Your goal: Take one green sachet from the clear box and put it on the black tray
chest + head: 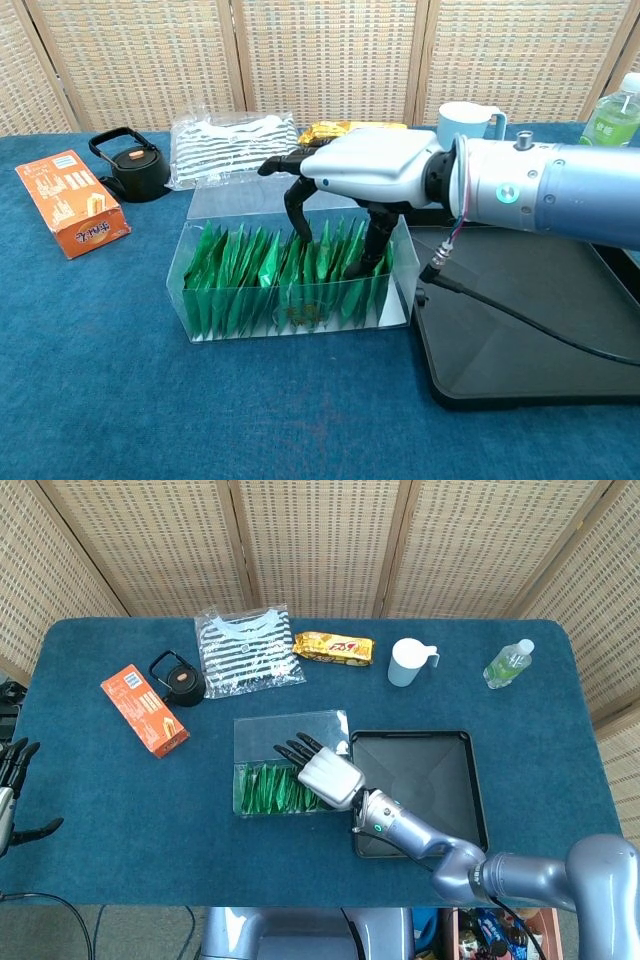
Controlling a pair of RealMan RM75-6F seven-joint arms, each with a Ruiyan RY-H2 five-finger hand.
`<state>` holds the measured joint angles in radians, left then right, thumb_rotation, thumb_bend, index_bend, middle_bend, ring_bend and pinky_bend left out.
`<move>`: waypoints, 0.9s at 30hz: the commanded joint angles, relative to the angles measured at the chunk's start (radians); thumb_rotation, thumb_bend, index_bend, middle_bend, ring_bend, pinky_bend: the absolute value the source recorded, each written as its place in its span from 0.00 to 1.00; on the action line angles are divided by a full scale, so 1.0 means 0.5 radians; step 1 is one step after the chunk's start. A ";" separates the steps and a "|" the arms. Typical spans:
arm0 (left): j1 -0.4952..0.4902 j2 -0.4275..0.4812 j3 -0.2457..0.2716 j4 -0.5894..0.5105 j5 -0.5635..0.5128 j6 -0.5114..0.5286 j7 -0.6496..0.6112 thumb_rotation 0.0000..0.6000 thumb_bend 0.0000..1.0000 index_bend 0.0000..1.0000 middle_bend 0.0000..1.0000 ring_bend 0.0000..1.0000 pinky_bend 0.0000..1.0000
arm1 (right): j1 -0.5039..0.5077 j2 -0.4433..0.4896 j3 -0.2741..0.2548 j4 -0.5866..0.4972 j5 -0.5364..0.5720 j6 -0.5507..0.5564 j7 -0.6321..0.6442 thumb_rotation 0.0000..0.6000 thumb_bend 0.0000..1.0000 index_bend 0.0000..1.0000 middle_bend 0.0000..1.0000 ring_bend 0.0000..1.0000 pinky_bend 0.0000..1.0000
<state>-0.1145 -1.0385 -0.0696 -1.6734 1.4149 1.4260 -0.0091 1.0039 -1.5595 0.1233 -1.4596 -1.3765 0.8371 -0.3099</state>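
Observation:
The clear box (pixel 248 742) (pixel 290 322) stands at mid table with a row of upright green sachets (pixel 265 790) (pixel 240 275) inside. My right hand (pixel 325 770) (pixel 365 175) hangs over the box's right half. One dark finger points down to the sachet tops, the others stretch out to the left above the box, and the thumb reaches down among the sachets near the right wall. The fingers stand apart, and no sachet is lifted. The black tray (pixel 430 770) (pixel 520 340) lies bare directly right of the box. My left hand (pixel 12 780) waits at the table's left edge, fingers spread, holding nothing.
Along the back sit an orange carton (pixel 144 709) (pixel 72 203), a black kettle (pixel 180 680) (pixel 130 165), a striped bag (pixel 245 650), a gold snack pack (pixel 333 646), a white cup (pixel 408 662) and a green bottle (pixel 508 664). A cable (pixel 520 315) trails from my right wrist across the tray.

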 commanded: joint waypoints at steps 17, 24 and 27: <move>-0.002 0.005 -0.001 0.005 -0.003 -0.005 -0.018 1.00 0.12 0.00 0.00 0.00 0.00 | -0.022 -0.045 0.001 0.072 0.084 -0.034 -0.079 1.00 0.44 0.52 0.00 0.00 0.08; -0.002 0.003 0.000 0.006 -0.002 -0.004 -0.016 1.00 0.12 0.00 0.00 0.00 0.00 | -0.019 -0.070 -0.008 0.095 0.066 -0.042 -0.094 1.00 0.46 0.52 0.00 0.00 0.08; -0.003 0.004 -0.001 0.006 -0.005 -0.006 -0.017 1.00 0.12 0.00 0.00 0.00 0.00 | -0.018 -0.084 -0.012 0.113 0.066 -0.046 -0.106 1.00 0.48 0.53 0.00 0.00 0.08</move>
<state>-0.1157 -1.0366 -0.0700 -1.6705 1.4124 1.4229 -0.0177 0.9946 -1.6008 0.1179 -1.4039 -1.3435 0.8147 -0.3619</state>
